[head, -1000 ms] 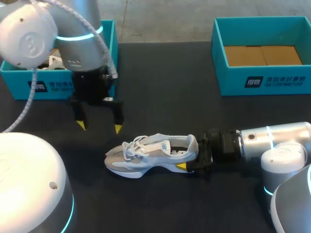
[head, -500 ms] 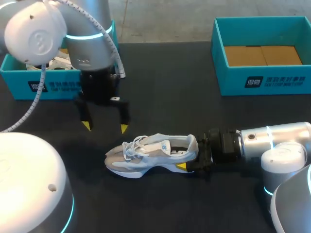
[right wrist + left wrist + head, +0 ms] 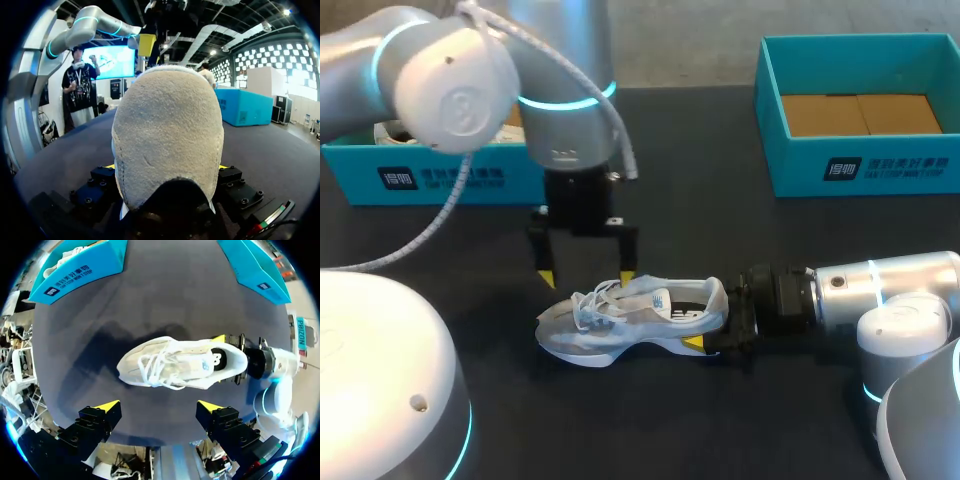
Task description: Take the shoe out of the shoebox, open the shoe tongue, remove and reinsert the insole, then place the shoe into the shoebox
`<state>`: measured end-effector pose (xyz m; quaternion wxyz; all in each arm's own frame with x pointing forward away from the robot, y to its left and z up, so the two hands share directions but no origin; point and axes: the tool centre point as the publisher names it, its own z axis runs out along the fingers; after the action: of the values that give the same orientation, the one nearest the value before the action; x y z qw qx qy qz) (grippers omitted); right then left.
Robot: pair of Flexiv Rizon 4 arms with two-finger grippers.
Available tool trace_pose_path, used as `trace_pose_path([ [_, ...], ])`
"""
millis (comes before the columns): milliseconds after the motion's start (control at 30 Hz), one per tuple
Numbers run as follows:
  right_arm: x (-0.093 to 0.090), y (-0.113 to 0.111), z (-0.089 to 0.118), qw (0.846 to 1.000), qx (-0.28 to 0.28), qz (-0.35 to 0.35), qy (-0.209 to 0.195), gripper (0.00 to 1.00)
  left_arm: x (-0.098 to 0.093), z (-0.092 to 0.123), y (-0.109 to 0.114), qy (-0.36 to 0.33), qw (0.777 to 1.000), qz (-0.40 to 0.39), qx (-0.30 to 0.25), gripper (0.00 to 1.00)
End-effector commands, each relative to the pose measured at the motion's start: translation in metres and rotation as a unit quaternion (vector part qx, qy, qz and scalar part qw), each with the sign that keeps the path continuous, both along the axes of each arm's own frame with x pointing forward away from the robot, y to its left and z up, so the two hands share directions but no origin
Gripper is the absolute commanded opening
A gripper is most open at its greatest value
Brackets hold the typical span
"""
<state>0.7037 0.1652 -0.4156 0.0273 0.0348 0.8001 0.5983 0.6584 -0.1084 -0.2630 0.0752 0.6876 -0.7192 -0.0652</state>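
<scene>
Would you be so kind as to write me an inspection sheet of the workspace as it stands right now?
Surface: black table, bare between the boxes.
Job's things: shoe out of its box, sitting upright mid-table, heel toward the right arm. The right shoebox holds only brown cardboard. The left shoebox holds something white, partly hidden by the left arm.
Clutter: nothing seen.
Grippers: right tool shut on the shoe's heel. Left tool open, above the laces and not touching them.
Cables: white coiled cable hanging off the left arm, clear of the shoe.
Surroundings: nothing seen reaching over the table.
</scene>
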Motion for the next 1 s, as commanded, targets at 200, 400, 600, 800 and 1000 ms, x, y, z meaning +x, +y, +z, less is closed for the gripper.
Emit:
trace_pose_path([
  [200, -0.001, 0.001, 0.001, 1.000, -0.002, -0.001, 0.000, 0.00, 0.006, -0.024, -0.039, -0.007, 0.998, 0.002, 0.058, 1.00],
  [400, -0.001, 0.001, 0.001, 1.000, -0.002, -0.001, 0.000, 0.00, 0.009, -0.032, -0.051, -0.014, 0.997, 0.008, 0.072, 1.00],
  [600, -0.001, 0.001, 0.001, 1.000, -0.002, -0.001, 0.000, 0.00, 0.013, -0.042, -0.064, -0.030, 0.995, 0.019, 0.090, 1.00],
  [800, -0.001, 0.001, 0.001, 1.000, -0.002, -0.001, 0.000, 0.00, 0.016, -0.055, -0.076, -0.033, 0.993, 0.030, 0.110, 1.00],
  [1000, -0.001, 0.001, 0.001, 1.000, -0.002, -0.001, 0.000, 0.00, 0.021, -0.068, -0.082, -0.029, 0.991, 0.036, 0.123, 1.00],
])
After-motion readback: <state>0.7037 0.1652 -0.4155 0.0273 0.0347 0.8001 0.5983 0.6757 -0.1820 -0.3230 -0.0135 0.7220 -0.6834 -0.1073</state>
